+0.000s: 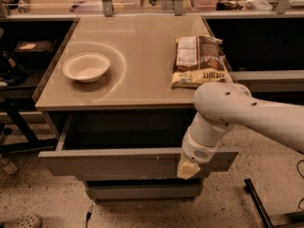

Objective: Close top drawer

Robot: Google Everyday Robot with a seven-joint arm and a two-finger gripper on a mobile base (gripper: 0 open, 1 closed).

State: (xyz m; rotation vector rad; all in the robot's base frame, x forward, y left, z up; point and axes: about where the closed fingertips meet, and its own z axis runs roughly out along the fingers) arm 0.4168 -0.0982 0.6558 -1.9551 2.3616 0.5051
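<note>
1. Top drawer [114, 163] stands pulled out beneath the bench [142, 91]; pincer [188, 168] at its front, right of middle, grip state not discernible.
2. Bench top: bowl [86, 66] left, snack bag [197, 61] right.
3. Speckled floor [42, 198] below.

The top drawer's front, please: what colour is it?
Grey top drawer, camera view; the gripper sits at its front's right end.
</note>
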